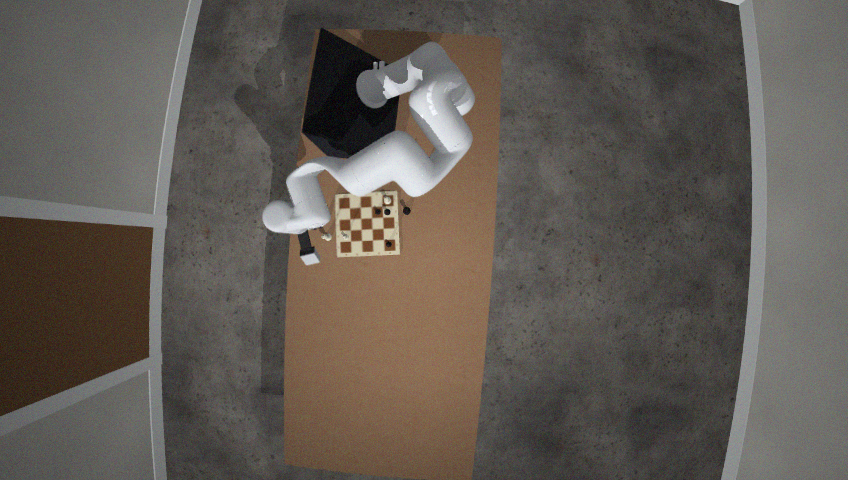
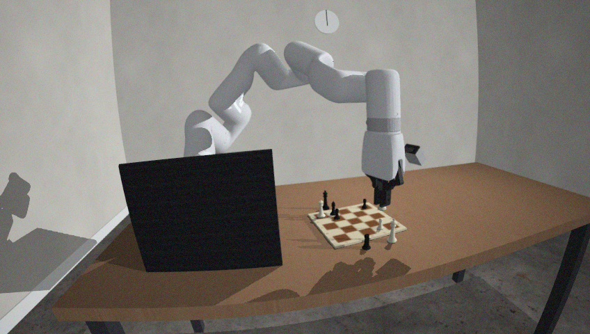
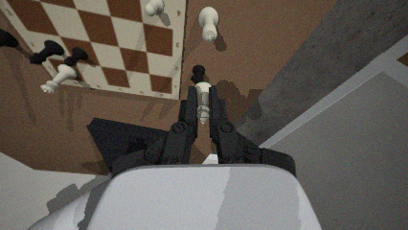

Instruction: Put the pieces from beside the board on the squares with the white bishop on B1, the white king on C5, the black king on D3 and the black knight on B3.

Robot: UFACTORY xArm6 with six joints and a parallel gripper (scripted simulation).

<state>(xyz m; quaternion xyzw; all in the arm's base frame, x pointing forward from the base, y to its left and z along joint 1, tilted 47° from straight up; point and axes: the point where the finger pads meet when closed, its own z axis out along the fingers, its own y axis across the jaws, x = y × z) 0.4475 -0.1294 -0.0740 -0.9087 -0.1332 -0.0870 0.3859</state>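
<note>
My gripper (image 2: 382, 202) (image 3: 203, 97) is shut on the white bishop (image 2: 382, 208) (image 3: 203, 106), whose base shows below the fingertips; it hangs above the table, beside the board (image 1: 357, 246) (image 2: 341, 238) (image 3: 96, 26). The arm hides the fingers in the top view. The white king (image 1: 326, 236) (image 2: 392, 233) (image 3: 209, 23) stands on the table beside the board. The black knight (image 2: 366, 241) (image 3: 198, 73) stands near it. The black king (image 1: 407, 210) (image 2: 325, 200) (image 3: 7, 38) stands beside the board's opposite side.
On the board stand a tall white piece (image 1: 387, 200) (image 2: 321, 209) (image 3: 61, 78), two black pieces close to it, a black pawn (image 1: 388, 243) (image 2: 364, 203) and a white pawn (image 1: 345, 235) (image 2: 380, 224) (image 3: 154, 7). A large black panel (image 1: 339, 89) (image 2: 202, 211) stands near the arm's base.
</note>
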